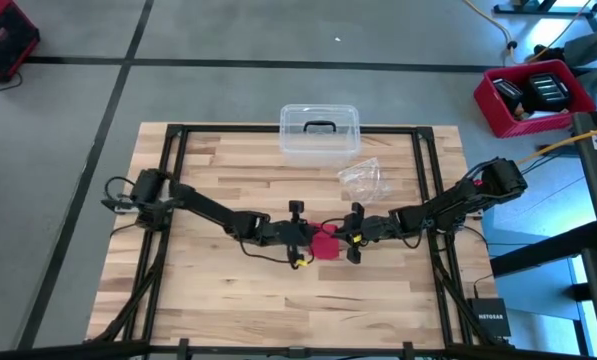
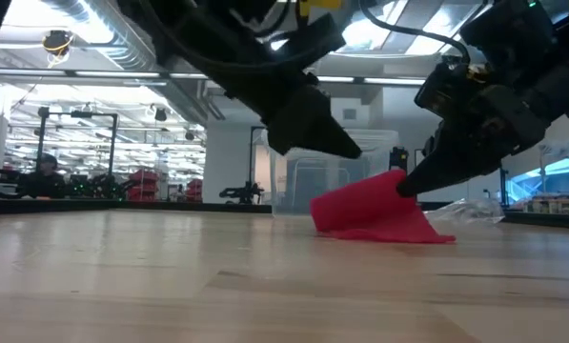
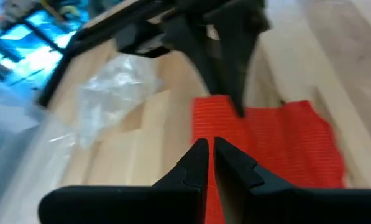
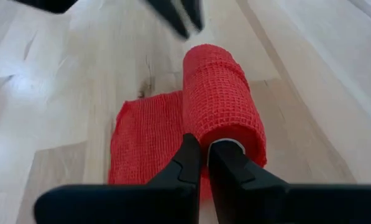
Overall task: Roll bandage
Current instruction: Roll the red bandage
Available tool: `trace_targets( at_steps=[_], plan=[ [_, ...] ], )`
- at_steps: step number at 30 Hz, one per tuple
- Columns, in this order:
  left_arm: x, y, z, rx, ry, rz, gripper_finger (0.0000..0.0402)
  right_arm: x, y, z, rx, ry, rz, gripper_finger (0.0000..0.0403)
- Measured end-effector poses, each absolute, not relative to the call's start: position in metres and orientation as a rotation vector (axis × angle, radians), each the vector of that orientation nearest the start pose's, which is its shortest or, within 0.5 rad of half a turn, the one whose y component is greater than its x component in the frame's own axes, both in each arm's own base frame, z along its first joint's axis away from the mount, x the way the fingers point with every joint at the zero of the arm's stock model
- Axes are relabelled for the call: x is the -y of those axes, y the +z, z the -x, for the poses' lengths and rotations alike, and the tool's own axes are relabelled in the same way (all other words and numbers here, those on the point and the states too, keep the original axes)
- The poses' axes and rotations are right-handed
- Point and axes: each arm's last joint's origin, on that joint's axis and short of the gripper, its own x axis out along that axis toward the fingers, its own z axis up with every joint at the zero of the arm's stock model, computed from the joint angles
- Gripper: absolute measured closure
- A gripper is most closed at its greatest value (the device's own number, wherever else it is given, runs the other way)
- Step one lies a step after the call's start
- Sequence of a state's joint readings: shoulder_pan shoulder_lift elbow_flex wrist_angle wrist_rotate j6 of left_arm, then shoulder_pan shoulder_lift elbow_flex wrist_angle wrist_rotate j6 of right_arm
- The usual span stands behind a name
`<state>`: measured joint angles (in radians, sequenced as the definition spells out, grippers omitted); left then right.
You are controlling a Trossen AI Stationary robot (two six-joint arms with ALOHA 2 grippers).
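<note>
The red bandage (image 1: 325, 244) lies at the table's middle, partly rolled. Its roll (image 4: 217, 93) runs leftward from my right gripper, and a flat tail (image 4: 145, 140) lies spread on the wood beside it. In the low view the bandage (image 2: 375, 214) rises toward my right gripper. My right gripper (image 4: 204, 163) is shut at the roll's right end. My left gripper (image 3: 210, 149) is shut, with its tips in the air above the roll. It does not touch the roll. My right gripper is shut on the roll's right end (image 4: 232, 142), where a pale core shows. Its fingers come from the table's right, slanting down, along the roll. The fingers hide how they meet the end. That end is raised (image 2: 394, 179), and the tail rests on the table (image 2: 398, 234).
A crinkled clear plastic wrapper (image 1: 362, 179) lies just beyond the bandage. A clear plastic box with a dark handle (image 1: 319, 131) stands at the far edge. Bare wood lies toward the near edge and to both sides.
</note>
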<state>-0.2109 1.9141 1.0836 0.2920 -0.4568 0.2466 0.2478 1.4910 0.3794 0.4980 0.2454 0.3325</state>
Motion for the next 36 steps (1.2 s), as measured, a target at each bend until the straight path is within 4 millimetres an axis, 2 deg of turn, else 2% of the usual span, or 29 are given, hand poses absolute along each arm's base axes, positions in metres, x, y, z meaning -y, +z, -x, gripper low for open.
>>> trace_targets(
  at_steps=[9, 18, 22, 32, 36],
  plan=[
    [0.055, 0.138, -0.403, -0.561, 0.109, -0.362, 0.0384, -0.051, 0.118, -0.234, -0.582, -0.138, -0.225, 0.0372],
    [0.044, 0.137, -0.405, -0.561, 0.142, -0.312, 0.0384, -0.053, 0.124, -0.232, -0.589, -0.068, -0.274, 0.0279],
    [0.044, 0.136, -0.405, -0.567, 0.143, -0.313, 0.0384, -0.052, 0.132, -0.225, -0.617, -0.051, -0.272, 0.0254],
    [0.043, 0.135, -0.404, -0.571, 0.149, -0.308, 0.0384, -0.048, 0.163, -0.205, -0.590, -0.015, -0.289, 0.0247],
    [0.043, 0.136, -0.405, -0.569, 0.148, -0.310, 0.0384, -0.047, 0.164, -0.207, -0.559, -0.057, -0.277, 0.0246]
  ],
)
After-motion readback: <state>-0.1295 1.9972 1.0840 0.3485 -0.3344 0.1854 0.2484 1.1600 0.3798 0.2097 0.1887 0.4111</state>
